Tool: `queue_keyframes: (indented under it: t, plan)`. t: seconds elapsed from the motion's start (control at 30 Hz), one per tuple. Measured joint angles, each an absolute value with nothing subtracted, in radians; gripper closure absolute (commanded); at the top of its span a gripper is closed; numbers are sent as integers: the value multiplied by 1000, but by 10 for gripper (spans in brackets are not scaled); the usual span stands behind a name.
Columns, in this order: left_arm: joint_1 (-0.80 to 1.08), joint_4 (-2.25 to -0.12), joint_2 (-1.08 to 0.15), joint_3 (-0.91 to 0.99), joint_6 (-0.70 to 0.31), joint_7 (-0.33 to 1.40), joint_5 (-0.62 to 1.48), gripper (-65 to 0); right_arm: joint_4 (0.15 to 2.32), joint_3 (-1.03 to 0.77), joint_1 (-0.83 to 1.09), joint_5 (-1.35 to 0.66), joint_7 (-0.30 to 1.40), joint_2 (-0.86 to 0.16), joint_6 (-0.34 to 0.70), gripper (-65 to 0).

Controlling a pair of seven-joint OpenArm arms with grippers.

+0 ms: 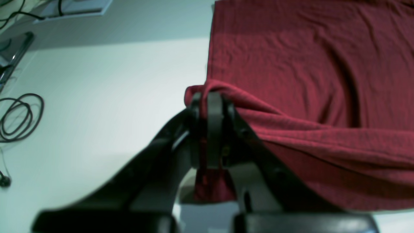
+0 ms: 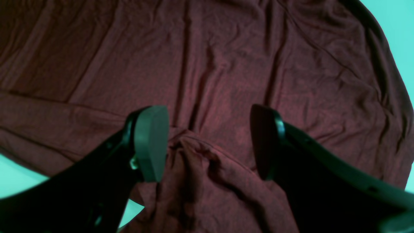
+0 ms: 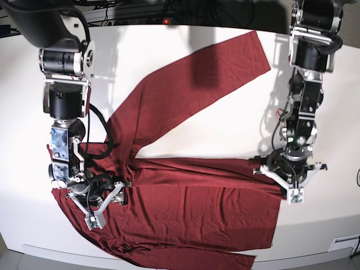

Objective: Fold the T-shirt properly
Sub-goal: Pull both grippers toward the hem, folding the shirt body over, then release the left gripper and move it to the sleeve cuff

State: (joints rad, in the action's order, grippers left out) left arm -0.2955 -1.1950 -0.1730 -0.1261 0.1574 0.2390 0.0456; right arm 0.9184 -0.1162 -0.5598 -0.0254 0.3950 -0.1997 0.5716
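The maroon T-shirt [image 3: 197, 208] lies spread on the white table [image 3: 225, 135], one long sleeve [image 3: 214, 73] reaching toward the back. In the base view my left gripper [image 3: 282, 180] is at the shirt's right edge. The left wrist view shows that gripper [image 1: 210, 98] shut on a raised fold of the T-shirt [image 1: 307, 74], with cloth draping off to the right. My right gripper [image 3: 106, 197] hovers over the shirt's left part. In the right wrist view it [image 2: 208, 142] stands open above a small bunched ridge of the T-shirt [image 2: 226, 64], and the cloth lies loose between its fingers [image 2: 152, 142].
Coiled black cables [image 1: 19, 116] and a dark flat device [image 1: 14, 53] lie on the table left of my left gripper. A power strip with a red light [image 3: 166, 21] runs along the back edge. The shirt's lower hem lies close to the table's front edge [image 3: 169, 256].
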Motion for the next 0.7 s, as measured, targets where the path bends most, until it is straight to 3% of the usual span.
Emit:
queue_keyframes:
  t: [0.3, 0.37, 0.4, 0.7]
  plan:
    - [-318, -1068, -156, -126, 146, 180, 45, 0, 918, -116, -560, -25, 399, -200, 572, -392]
    - [-321, -1068, -157, -126, 146, 118, 28, -135, 918, -116, -560, -25, 399, -199, 572, -392]
    - [-322, -1068, -157, -126, 146, 89, 28, -172, 918, -116, -560, -25, 399, -200, 580, -392]
    - [-450, -881, -158, -126, 144, 53, 28, -176, 918, -117, -559, -29, 411, -200, 625, -392]
